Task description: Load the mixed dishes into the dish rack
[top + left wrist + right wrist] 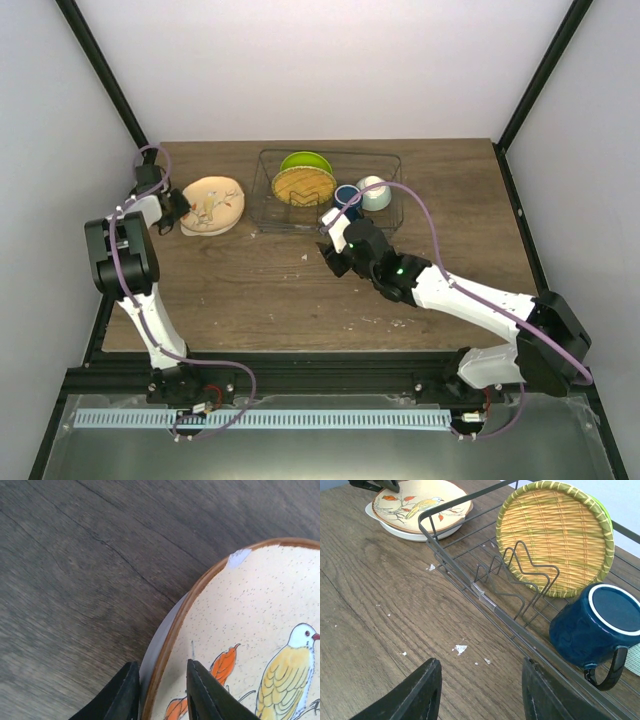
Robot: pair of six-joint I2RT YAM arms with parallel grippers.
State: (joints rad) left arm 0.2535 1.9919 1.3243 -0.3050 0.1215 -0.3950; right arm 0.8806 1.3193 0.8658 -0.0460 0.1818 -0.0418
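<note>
Left pincer (pixel 161 669) closing on the bird plate (pixel 260 630) at its rim, one finger on the face and one outside the edge. Plate lay on a white dish, left of the rack (pixel 451 562) in the overhead frame and outside it. Right pincer (pixel 482 670) released and empty at lower centre. Risk judged: with so shallow an edge grip, the plate could swing or slip on lifting, or clip the rack's wire.
</note>
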